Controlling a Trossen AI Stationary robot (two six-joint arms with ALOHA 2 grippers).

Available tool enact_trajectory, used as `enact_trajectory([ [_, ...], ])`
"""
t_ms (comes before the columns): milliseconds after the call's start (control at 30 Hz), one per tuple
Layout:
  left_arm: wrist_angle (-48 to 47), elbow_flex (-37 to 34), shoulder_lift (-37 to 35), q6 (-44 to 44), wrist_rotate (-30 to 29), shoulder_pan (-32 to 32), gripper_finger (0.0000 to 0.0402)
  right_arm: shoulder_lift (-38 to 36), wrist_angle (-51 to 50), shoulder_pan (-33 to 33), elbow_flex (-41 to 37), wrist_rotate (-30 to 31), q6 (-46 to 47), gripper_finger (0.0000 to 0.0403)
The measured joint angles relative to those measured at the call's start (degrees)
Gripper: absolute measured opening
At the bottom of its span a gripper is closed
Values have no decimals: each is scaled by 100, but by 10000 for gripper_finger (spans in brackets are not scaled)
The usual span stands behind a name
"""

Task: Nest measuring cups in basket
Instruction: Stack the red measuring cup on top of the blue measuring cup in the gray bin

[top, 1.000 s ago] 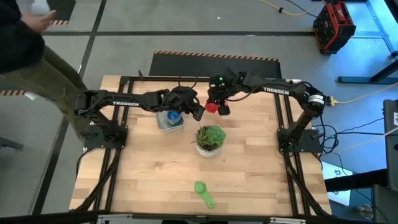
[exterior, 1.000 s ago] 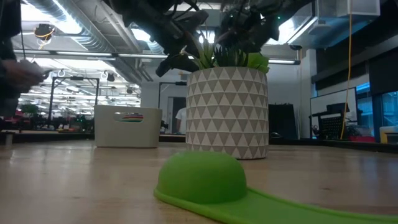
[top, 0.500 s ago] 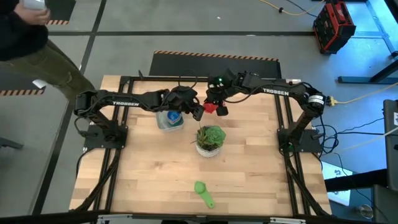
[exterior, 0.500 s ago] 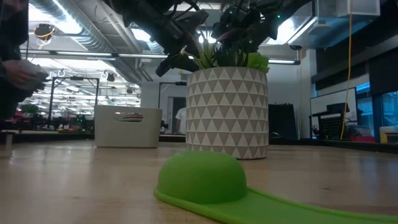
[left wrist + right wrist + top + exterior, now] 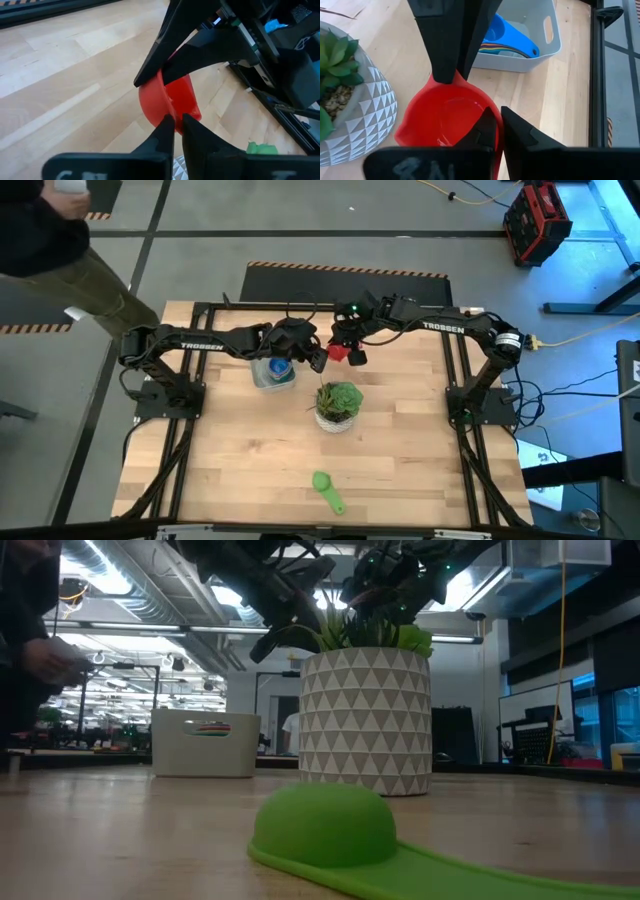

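Red cup (image 5: pixel 445 120) rim pinched by both grippers, above table

the word "trossen" stands in white letters on the left arm (image 5: pixel 202 346), along its dark upper link, seen from above; the same word "trossen" stands in white on the right arm (image 5: pixel 445 327), likewise along its upper link; pale marks show on the dark wrist housings at the bottom of both wrist views, too unclear to read; no other text, number or sign can be read
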Motion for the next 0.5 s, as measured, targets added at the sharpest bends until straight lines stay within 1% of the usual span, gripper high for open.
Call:
enact_trajectory([
  [267,-3,0,0,0,-1,-1,13,0,4,0,0,-9,10,22],
  [500,-52,0,1,42,-6,-1,9,0,4,0,0,-72,38,54],
])
